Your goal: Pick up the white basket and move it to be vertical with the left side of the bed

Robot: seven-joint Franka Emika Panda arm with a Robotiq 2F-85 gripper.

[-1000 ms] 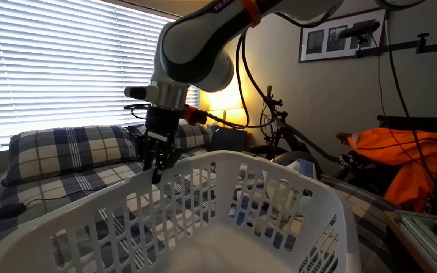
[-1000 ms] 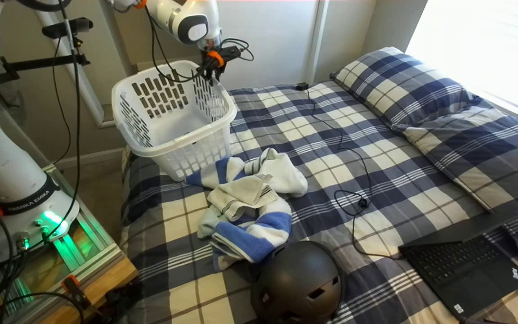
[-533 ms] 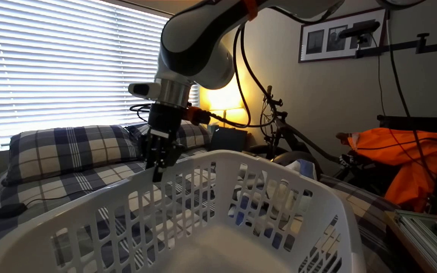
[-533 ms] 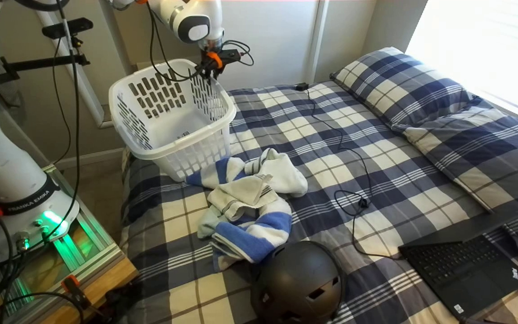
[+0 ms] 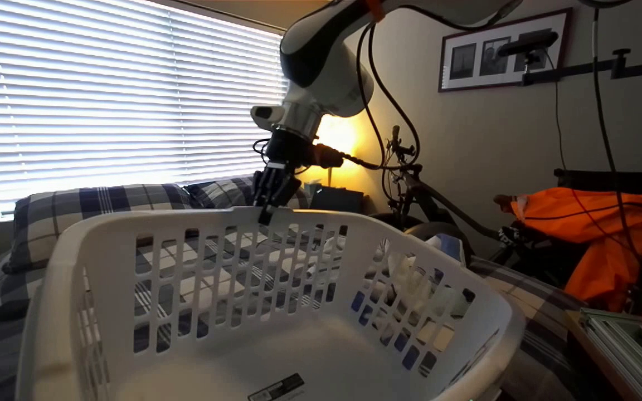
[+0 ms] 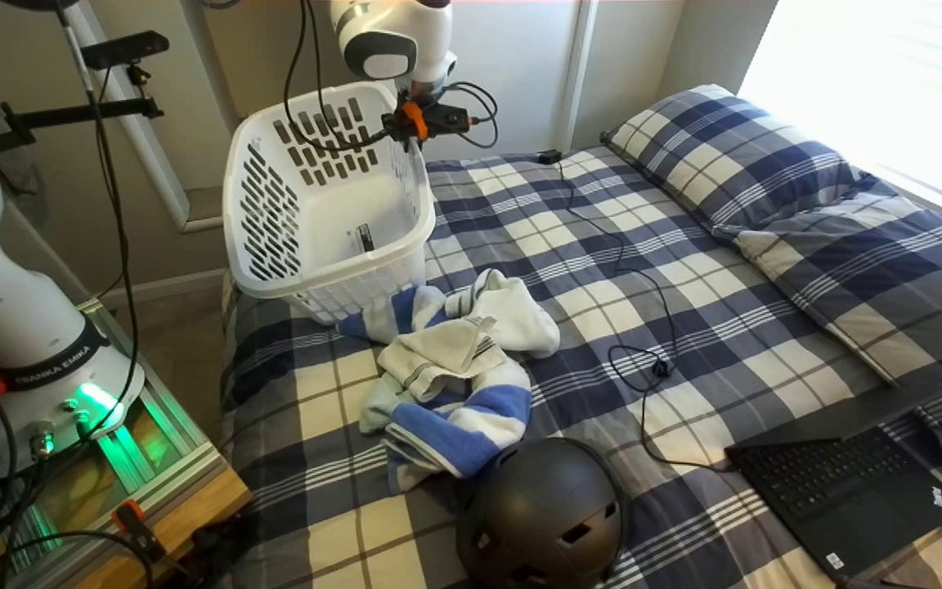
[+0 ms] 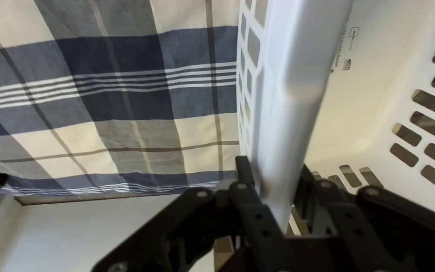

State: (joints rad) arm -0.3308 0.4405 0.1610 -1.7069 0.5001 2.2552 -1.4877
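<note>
White basket (image 6: 328, 209) occupying end of bed (image 6: 577, 311) opposite plaid pillow (image 6: 733, 155). Hand (image 7: 273, 166) gripping its pillow-side rim (image 7: 296, 87), so bulk lying from hand away from pillow. Coming turn probably pivoting on that rim.

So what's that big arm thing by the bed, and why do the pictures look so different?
That's a robot arm. At its end is a gripper with two black fingers, pinching a white basket by its rim, one finger outside, one inside. Two pictures are taken from outside the robot, from different places. The close-up is taken from the robot's wrist, looking down past the gripper. On the plaid bed lie crumpled cloths, a dark helmet, a black laptop and plaid pillows. Whether the basket touches the bed, I can't tell.
</note>
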